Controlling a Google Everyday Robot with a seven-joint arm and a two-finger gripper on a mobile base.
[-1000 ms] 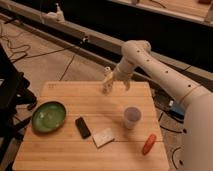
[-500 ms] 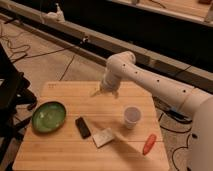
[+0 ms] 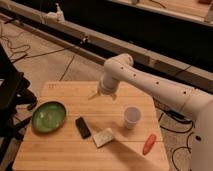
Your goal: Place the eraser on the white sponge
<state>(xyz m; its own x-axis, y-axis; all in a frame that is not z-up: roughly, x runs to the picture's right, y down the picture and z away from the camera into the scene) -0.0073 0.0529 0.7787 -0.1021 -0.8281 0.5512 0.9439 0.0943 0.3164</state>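
Near us the sponge lies on the worktop, the eraser just beside it. Farther back hovers the hand, seemingly empty; it is open. We should come down squarely across the eraser's narrow width.
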